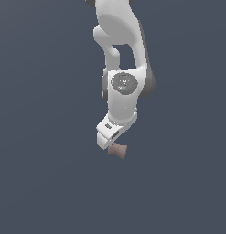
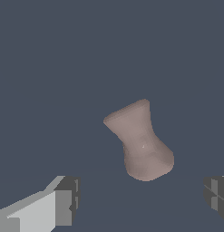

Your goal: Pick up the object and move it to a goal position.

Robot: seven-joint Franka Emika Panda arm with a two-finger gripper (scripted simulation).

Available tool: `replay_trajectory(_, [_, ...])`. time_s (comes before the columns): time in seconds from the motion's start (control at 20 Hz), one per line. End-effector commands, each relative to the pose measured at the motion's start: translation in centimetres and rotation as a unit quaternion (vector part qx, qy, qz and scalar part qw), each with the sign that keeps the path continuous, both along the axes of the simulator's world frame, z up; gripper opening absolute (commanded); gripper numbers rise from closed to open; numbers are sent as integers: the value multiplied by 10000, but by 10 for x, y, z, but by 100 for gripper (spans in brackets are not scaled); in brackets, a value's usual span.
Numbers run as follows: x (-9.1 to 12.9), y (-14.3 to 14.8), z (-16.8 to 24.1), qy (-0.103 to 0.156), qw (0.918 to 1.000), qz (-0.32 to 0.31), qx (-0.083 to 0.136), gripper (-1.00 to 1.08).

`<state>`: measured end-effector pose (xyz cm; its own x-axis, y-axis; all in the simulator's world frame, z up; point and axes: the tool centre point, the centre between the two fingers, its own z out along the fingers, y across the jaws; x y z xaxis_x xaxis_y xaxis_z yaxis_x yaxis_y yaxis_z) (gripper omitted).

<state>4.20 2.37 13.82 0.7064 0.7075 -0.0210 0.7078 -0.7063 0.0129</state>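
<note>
The object (image 1: 117, 151) is a small reddish-brown lump, pinched at the middle like a spool, lying on the dark blue-grey floor. In the exterior view it shows just under the white gripper (image 1: 110, 137), partly covered by the hand. In the wrist view the object (image 2: 140, 142) lies tilted, ahead of the gap between the two fingers. The gripper (image 2: 140, 199) is open and empty. One fingertip (image 2: 65, 201) and the other fingertip (image 2: 216, 195) stand far apart, wider than the object, and neither touches it.
The flat dark blue-grey surface (image 1: 41, 183) spreads all around with nothing else on it. The white arm (image 1: 123, 50) reaches down from the top of the exterior view.
</note>
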Motion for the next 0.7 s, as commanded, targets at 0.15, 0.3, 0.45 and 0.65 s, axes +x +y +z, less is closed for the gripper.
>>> replay_trajectory(0.15, [8, 1, -10, 8, 9972, 749, 38, 100])
replay_trajectory(0.3, [12, 1, -14, 8, 9936, 1124, 60, 100])
replay_trajectory(0.45, [16, 1, -18, 7, 9896, 1436, 80, 100])
replay_trajectory(0.65, [19, 2, -23, 3, 9844, 1755, 101, 100])
